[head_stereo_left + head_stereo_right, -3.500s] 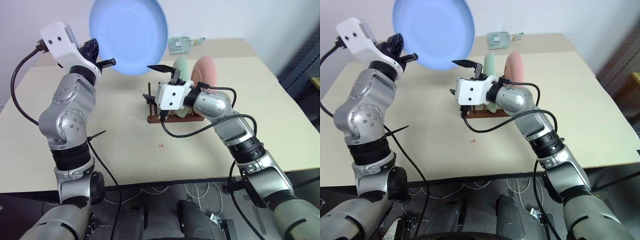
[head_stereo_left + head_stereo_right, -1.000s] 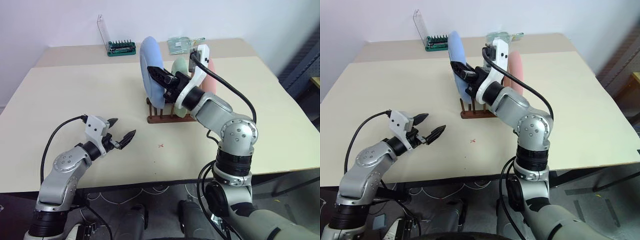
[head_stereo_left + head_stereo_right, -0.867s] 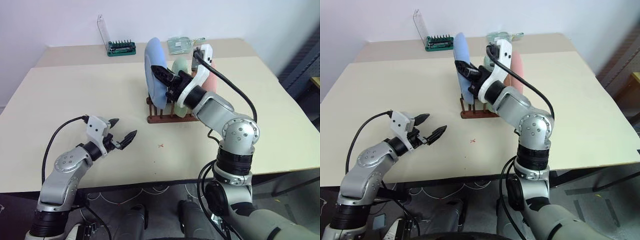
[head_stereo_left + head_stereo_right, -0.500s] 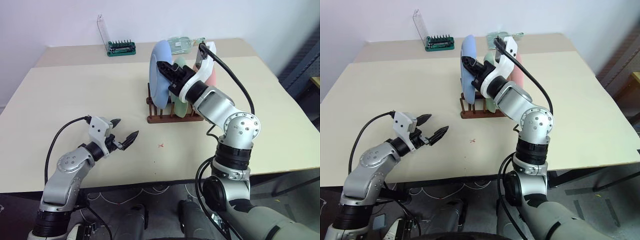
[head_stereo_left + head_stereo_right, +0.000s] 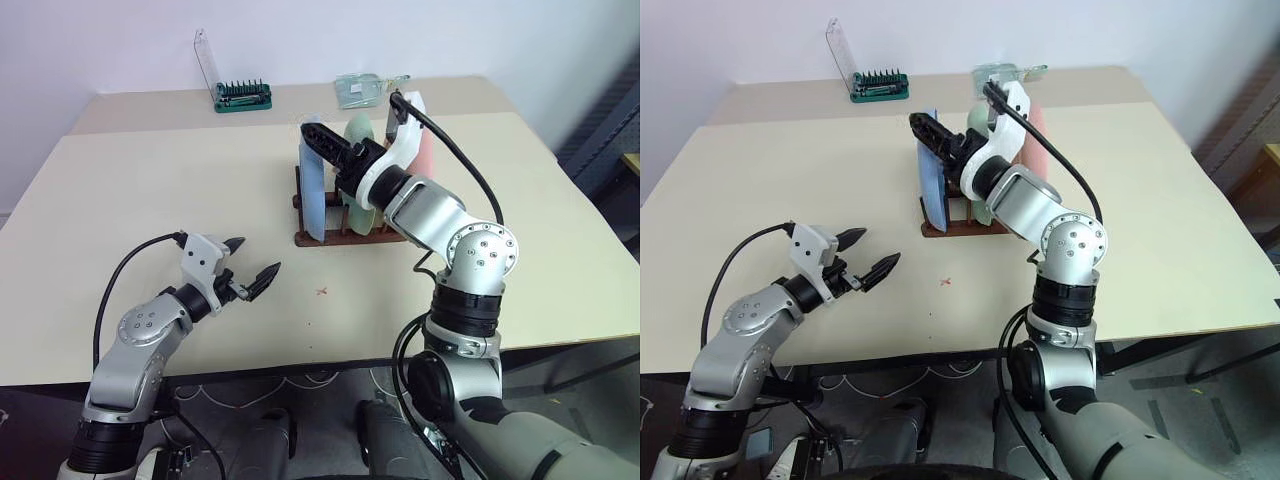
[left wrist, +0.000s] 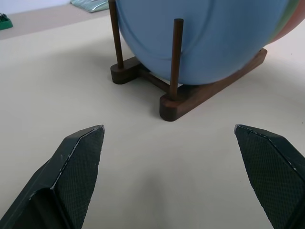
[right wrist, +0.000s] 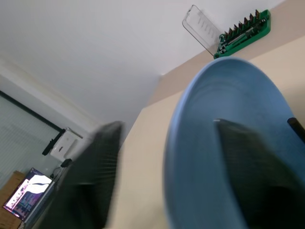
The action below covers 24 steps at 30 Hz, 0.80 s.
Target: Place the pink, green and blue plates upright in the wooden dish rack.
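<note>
The round, smooth blue plate (image 5: 312, 190) stands upright between thin pegs of the dark wooden dish rack (image 6: 209, 93); both grippers' fingers (image 6: 78, 162) spread wide, empty.

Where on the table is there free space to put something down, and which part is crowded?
Free: the wide patch of table between the green bit tray and the left gripper, and the table's right side beyond the pink plate. Crowded: the wooden dish rack, holding the blue plate, green plate and pink plate, with the right gripper over it.
</note>
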Motion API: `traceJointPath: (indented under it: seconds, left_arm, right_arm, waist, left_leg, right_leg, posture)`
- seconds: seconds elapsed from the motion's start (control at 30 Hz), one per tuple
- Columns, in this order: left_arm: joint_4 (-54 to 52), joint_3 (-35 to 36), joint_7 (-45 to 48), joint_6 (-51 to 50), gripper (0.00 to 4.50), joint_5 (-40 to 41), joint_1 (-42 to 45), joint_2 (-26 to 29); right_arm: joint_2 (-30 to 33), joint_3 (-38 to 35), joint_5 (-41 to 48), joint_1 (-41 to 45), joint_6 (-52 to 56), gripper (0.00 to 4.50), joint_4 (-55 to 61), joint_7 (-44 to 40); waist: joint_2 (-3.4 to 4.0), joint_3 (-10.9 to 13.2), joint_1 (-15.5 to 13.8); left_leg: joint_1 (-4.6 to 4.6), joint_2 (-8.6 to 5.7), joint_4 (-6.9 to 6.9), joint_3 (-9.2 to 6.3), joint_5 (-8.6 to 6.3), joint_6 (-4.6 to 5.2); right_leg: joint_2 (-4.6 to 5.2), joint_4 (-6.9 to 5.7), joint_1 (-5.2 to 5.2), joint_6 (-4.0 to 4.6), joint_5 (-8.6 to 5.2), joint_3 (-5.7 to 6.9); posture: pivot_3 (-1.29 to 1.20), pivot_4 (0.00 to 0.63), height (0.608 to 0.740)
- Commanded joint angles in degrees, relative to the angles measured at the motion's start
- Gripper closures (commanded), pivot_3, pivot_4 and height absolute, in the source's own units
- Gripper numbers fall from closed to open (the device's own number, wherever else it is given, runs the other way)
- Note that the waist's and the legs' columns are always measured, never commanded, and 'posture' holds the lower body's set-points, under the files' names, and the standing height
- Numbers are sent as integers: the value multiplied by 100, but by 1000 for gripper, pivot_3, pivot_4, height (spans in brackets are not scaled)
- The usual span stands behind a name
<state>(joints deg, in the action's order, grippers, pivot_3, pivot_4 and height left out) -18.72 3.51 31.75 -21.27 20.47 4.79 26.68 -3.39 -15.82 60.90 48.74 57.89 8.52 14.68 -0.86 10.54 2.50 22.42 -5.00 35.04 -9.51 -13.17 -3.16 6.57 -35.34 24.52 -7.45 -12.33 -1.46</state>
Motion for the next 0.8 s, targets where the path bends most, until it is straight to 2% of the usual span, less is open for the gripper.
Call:
traceJointPath:
  seconds: [0.03, 0.27, 0.4, 0.47, 0.53, 0.6, 0.73, 0.8]
  left_arm:
    - [-66, 38, 18, 148, 0, -24, 41, -22]
    - [3, 3, 52, 200, 0, -55, 70, -58]
    - [48, -6, 52, 224, 0, -92, 98, -83]
    - [92, 14, 37, 247, 0, -109, 114, -98]
    - [187, 53, 42, 304, 0, -140, 140, -87]
    - [258, 67, 59, 358, 0, -169, 159, -85]
    - [438, 27, 81, 448, 0, -220, 253, -108]
    - [525, 0, 114, 505, 0, -248, 291, -116]
  right_arm:
    - [158, 186, -132, 308, -190, 505, 111, -239]
    - [786, 574, -924, 669, -739, 505, 107, -1024]
    - [1206, 828, -1230, 745, -1004, 505, 303, -1726]
    - [1609, 1057, -1547, 677, -1295, 505, 559, -2292]
    - [2725, 840, -1974, 52, -1984, 505, 936, -3524]
    - [3484, 432, -2057, -499, -2332, 505, 1016, -4241]
    - [4460, -388, -1867, -1652, -2584, 505, 847, -5304]
    - [4707, -711, -1830, -2209, -2602, 505, 803, -5602]
  waist:
    - [2, 1, 1]
    - [2, 1, -1]
    - [2, 1, -2]
    - [4, 3, -4]
    - [0, 2, -56]
    - [-4, 2, -175]
    - [2, 7, -197]
    - [3, 7, -163]
  left_leg:
    - [0, 0, 0, 0, 0, 0]
    - [0, 0, 0, 2, -1, 1]
    - [0, 0, 0, 2, -1, 2]
    - [0, 0, 1, 2, -2, 3]
    - [2, -1, 1, 2, -3, 5]
    - [7, -2, 11, -5, -11, 18]
    - [7, -13, 17, 11, -16, 28]
    - [1, -6, 16, 15, -17, 28]
  right_leg:
    - [0, 0, 0, 0, 0, 0]
    - [0, 2, -1, 0, 0, 1]
    - [0, 3, -1, -1, 0, 1]
    - [0, 4, -2, -1, 0, 1]
    - [0, 10, -4, -1, 0, 2]
    - [2, 29, -20, -8, -4, 16]
    - [20, 38, -31, -14, -8, 9]
    - [18, 34, -30, -14, -8, 8]
  posture:
    - [0, 150, 740]
    - [0, 150, 740]
    - [0, 150, 740]
    - [0, 150, 740]
    - [0, 150, 740]
    - [0, 150, 740]
    - [0, 150, 740]
    - [0, 150, 740]
